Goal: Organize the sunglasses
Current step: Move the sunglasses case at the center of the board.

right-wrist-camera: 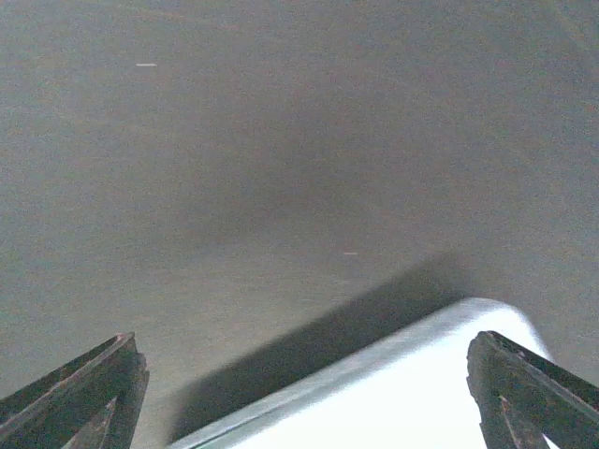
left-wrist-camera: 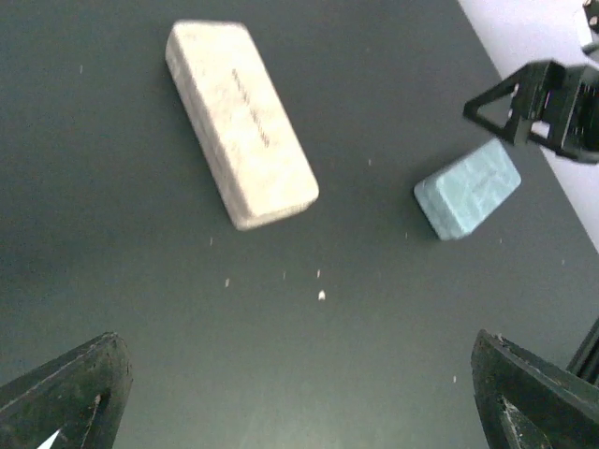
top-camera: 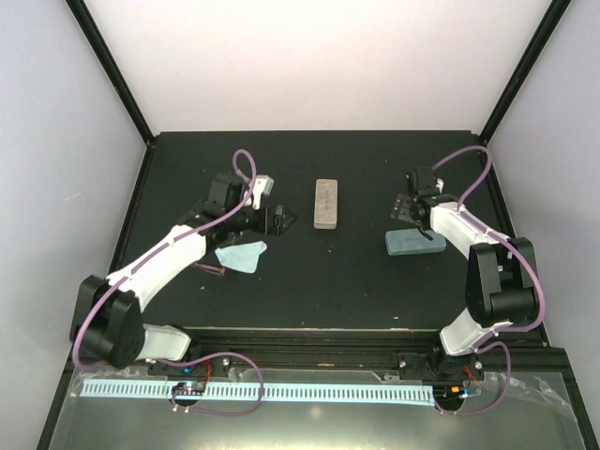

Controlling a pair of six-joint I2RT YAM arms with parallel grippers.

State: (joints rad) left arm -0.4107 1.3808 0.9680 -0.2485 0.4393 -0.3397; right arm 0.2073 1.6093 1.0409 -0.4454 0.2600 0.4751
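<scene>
The reddish-pink wire-frame sunglasses (top-camera: 210, 270) lie on the black table, partly under my left forearm, next to a light blue cloth (top-camera: 242, 255). The black-framed pair is not visible in any view. My left gripper (top-camera: 277, 220) is open and empty, left of the beige-grey case (top-camera: 325, 203). In the left wrist view its gripper (left-wrist-camera: 299, 402) has jaws spread wide over bare table. My right gripper (top-camera: 405, 208) is open, just above the far end of the blue-grey case (top-camera: 412, 242). In the right wrist view the gripper (right-wrist-camera: 304, 402) straddles that case (right-wrist-camera: 393, 393), which looks washed-out white.
The left wrist view shows the beige-grey case (left-wrist-camera: 241, 122), the blue-grey case (left-wrist-camera: 468, 190) and the right gripper (left-wrist-camera: 543, 103) beyond it. White walls and black frame posts enclose the table (top-camera: 356, 281) at the back and sides.
</scene>
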